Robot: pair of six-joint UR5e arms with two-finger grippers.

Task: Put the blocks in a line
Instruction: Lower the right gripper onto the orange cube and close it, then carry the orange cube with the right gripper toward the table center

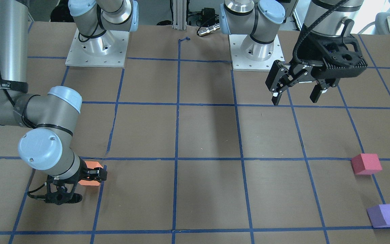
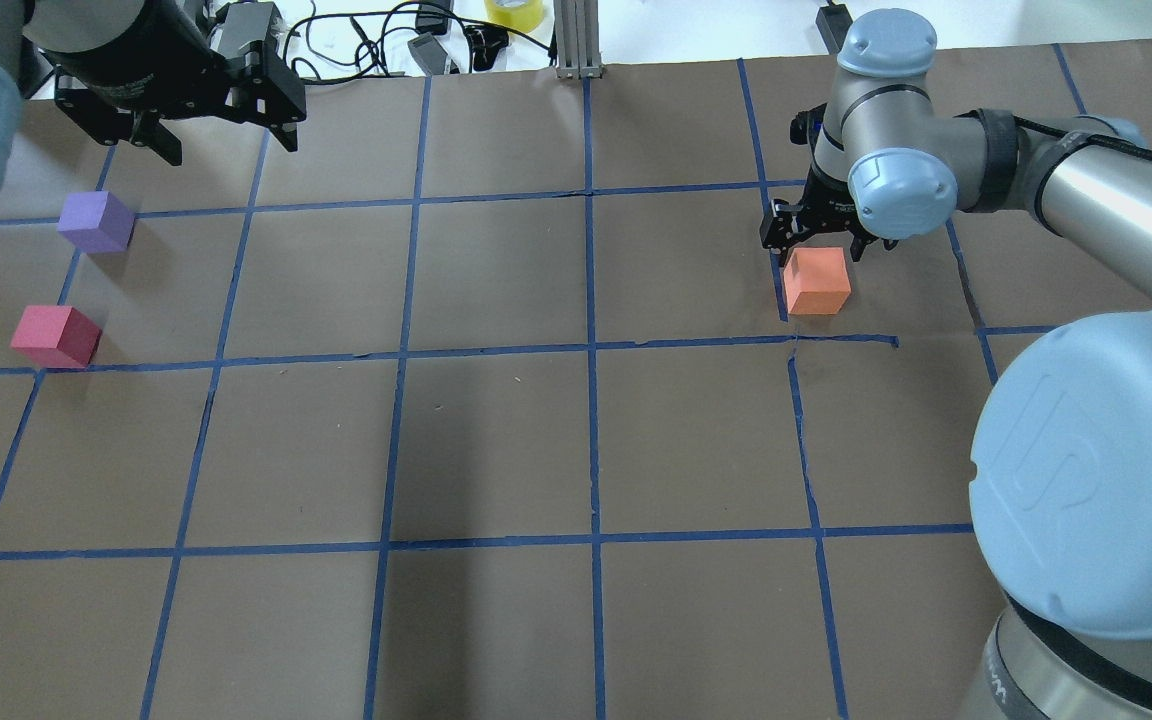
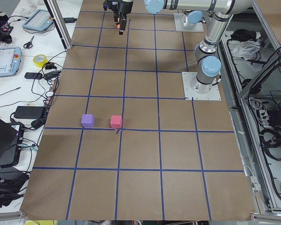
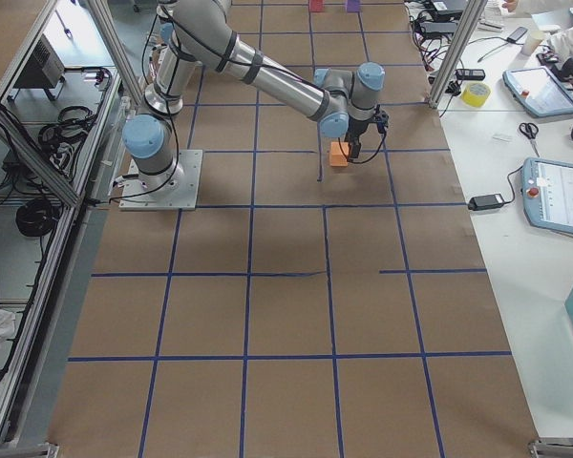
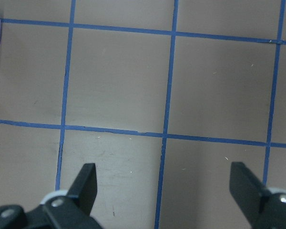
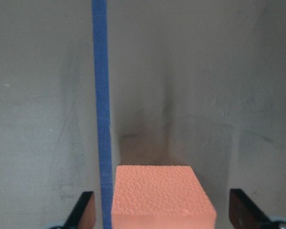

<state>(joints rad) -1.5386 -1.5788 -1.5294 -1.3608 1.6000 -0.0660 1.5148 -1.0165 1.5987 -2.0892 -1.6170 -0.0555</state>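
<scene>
Here, the right gripper (image 6: 162,202) is down at the table (image 2: 496,440) with its fingers spread wide on either side of the orange block (image 2: 816,282). The wrist view shows a gap between the block and each finger, so nothing is clamped. The block rests on the table on the robot's right side, its edge just beside a blue tape line (image 6: 100,95).

The left gripper (image 1: 298,93) hangs above the table, fingers apart and holding nothing.

The red block (image 2: 55,336) and the purple block (image 2: 96,221) sit near each other on the robot's left side, not touching. The purple one is farther from the robot. Both are well apart from the orange block.
</scene>
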